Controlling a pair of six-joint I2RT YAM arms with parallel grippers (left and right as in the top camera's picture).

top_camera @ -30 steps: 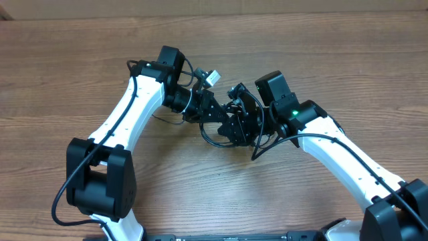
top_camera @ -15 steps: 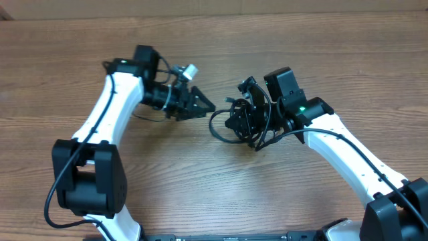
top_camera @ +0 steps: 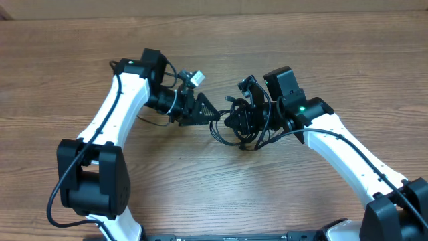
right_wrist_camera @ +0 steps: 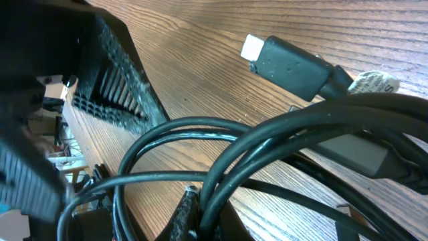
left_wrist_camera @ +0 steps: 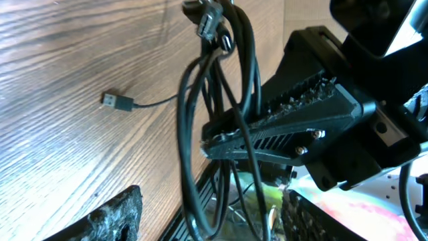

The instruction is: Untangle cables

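The cables (right_wrist_camera: 294, 127), smooth glossy black round cords, are hanging in tangled loops over the middle of the desk (top_camera: 200, 191), and the right gripper (top_camera: 238, 123) is clamping its ribbed black fingers tight on the bundle. 1 thinner cord is lying flat on the wood, ending in a silvery USB plug (left_wrist_camera: 110, 100). The left gripper (top_camera: 208, 112), just left of the loops, is standing with jaws wide apart, gripping nothing. The desk is showing matte brown wood grain, meeting a paler tan strip (top_camera: 267, 7) along the far edge
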